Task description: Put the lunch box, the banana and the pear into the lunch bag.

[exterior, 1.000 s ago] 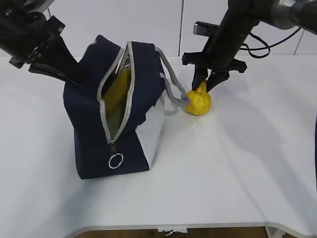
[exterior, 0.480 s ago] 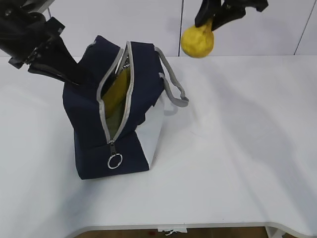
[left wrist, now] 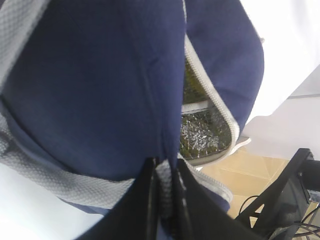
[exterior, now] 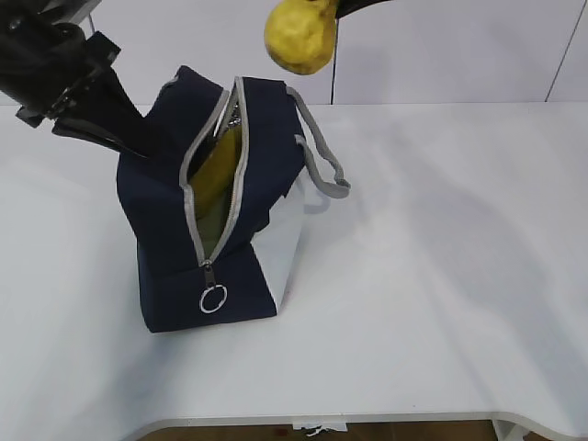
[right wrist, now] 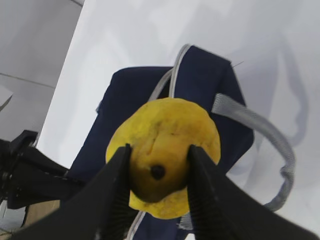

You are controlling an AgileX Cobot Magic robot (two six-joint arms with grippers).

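The pear is now carried high at the top of the ext. view, above and just right of the open zipper slot of the lunch bag; 1 s ago it was still on the table right of the bag, w/ the right claw around its neck, and 0.5 s ago it was already lifted, further right. In the right wrist view the right gripper is seen clamped on the pear, jaws on both sides, bag opening below. The left gripper is closed on a fold of bag fabric/webbing at the far-left side, so the mouth is held open; its pose is unchanged over the 3 ext. frames. Yellow is visible inside the slot, judged to be the banana, but not confirmed. The lunch box is not identifiable in any view. Judgement: transfer approx. half done; pear is to be shifted slightly left, lowered through the slot, then released. Risk: narrow slot, pear may catch on the zipper edge.
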